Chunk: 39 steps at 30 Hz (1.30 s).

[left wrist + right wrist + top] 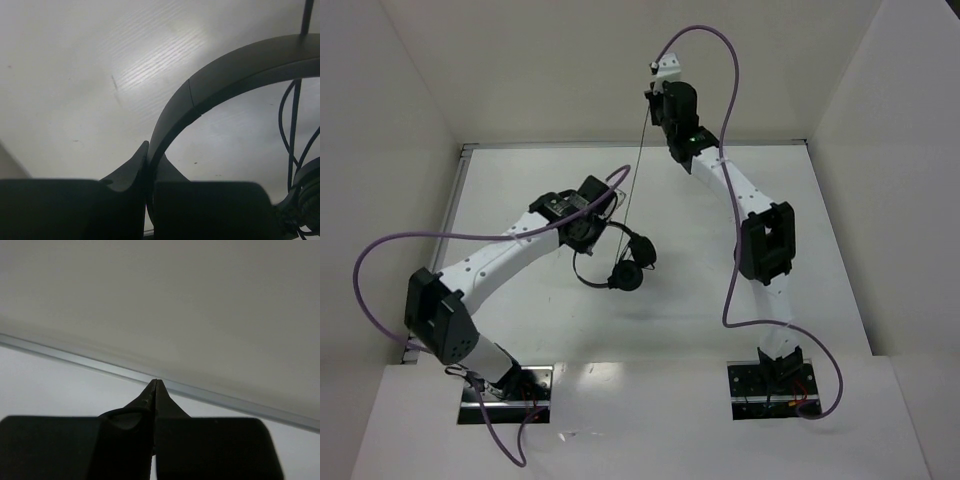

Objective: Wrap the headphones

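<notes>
The black headphones (630, 262) hang just above the white table at the middle, with both round ear pads low and to the right of my left gripper (595, 225). That gripper is shut on the thin headband (225, 75), pinched between its jaws (149, 155). One ear pad (307, 195) and loops of cord (291, 150) show at the right of the left wrist view. The thin dark cord (635, 180) runs taut from the headphones up to my right gripper (650, 98), raised near the back wall. Its jaws (156, 385) are pressed together on the cord.
White walls enclose the table on three sides. The table's back edge rail (620, 145) lies below the right gripper and also shows in the right wrist view (75, 357). Purple arm cables (730, 70) loop above and beside both arms.
</notes>
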Each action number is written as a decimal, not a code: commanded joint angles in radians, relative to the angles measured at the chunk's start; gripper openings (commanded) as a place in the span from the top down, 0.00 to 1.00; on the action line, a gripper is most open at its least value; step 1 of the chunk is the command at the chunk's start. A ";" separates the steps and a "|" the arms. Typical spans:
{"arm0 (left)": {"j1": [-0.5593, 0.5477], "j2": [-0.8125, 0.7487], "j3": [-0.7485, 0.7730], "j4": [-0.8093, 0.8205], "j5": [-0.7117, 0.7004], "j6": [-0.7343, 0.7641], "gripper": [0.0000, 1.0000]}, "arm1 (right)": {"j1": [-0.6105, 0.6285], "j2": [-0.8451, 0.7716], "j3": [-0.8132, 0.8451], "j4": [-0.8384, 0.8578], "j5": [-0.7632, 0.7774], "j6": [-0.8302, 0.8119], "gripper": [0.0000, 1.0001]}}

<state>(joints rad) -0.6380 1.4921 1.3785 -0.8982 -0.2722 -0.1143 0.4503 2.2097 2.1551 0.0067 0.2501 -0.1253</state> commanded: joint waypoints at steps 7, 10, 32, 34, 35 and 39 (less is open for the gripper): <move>0.050 0.094 -0.051 0.073 -0.317 -0.083 1.00 | 0.010 -0.362 -0.300 0.024 -0.009 -0.033 0.99; 0.119 0.120 -0.104 0.188 -0.326 -0.105 1.00 | 0.039 -0.479 -0.398 0.012 -0.018 -0.033 0.99; 0.415 0.736 0.845 0.433 -0.098 -0.191 1.00 | 0.264 -0.984 -1.100 0.233 -0.589 0.407 0.99; 0.429 0.760 0.919 0.433 -0.027 -0.225 1.00 | 0.265 -0.984 -1.165 0.245 -0.609 0.443 0.99; 0.439 0.760 0.962 0.433 0.038 -0.264 1.00 | 0.275 -0.984 -1.189 0.245 -0.620 0.478 0.99; 0.439 0.743 0.984 0.495 0.191 -0.343 1.00 | 0.275 -0.949 -1.323 0.340 -0.562 0.576 0.99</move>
<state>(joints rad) -0.2241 2.2482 2.3070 -0.5190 -0.2161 -0.3176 0.6975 1.2831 0.9009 0.1997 -0.2752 0.3302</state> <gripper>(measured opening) 0.060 0.012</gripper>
